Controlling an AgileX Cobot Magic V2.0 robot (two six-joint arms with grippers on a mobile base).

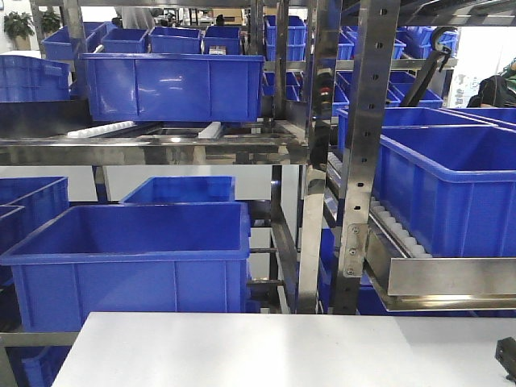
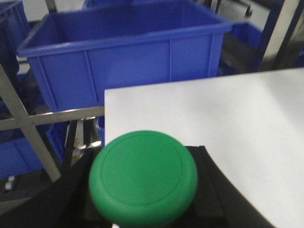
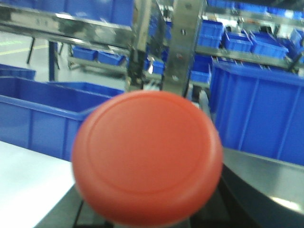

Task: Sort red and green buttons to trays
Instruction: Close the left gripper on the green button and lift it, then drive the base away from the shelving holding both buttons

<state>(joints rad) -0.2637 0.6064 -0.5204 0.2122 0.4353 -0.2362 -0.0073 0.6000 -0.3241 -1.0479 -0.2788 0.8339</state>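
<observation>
Presently, step: you had the green button [image 2: 143, 178] at the left wrist, the red button [image 3: 147, 156] at the right.
Claws: each gripped its button.
Next: you needed the trays, unseen.

Open white table [image 1: 242, 351]; blue crates [image 1: 129, 270] and steel rack [image 1: 355, 161] behind it

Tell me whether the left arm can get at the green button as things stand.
Yes: the green button fills the left wrist view close up, by the white table's edge, nothing between. The jaws grip it.
</observation>
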